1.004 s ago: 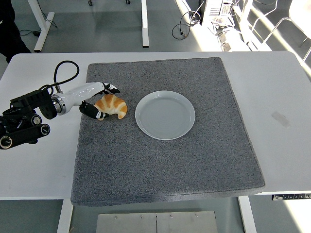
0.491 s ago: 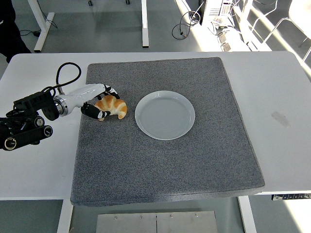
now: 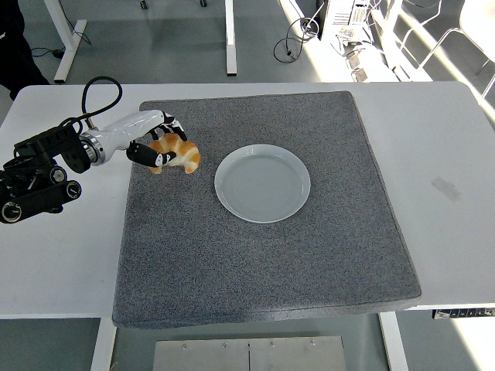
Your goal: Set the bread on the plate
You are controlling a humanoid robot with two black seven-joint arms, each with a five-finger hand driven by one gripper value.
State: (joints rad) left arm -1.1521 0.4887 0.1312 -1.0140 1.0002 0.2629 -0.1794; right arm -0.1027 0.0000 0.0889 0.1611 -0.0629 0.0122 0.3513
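The bread is a golden croissant (image 3: 179, 154) at the left side of the grey mat (image 3: 263, 255). My left hand (image 3: 160, 142) reaches in from the left edge and its fingers are curled around the croissant's left end, holding it just above the mat. The white plate (image 3: 263, 183) sits empty at the mat's middle, to the right of the croissant and apart from it. The right arm is out of view.
The mat lies on a white table (image 3: 448, 178). A black cable (image 3: 97, 97) loops up from the left arm. Table legs and cables show on the floor beyond the far edge.
The left hand has closed on the croissant and lifted it slightly, moving up and away from the near edge. The plate has not moved.
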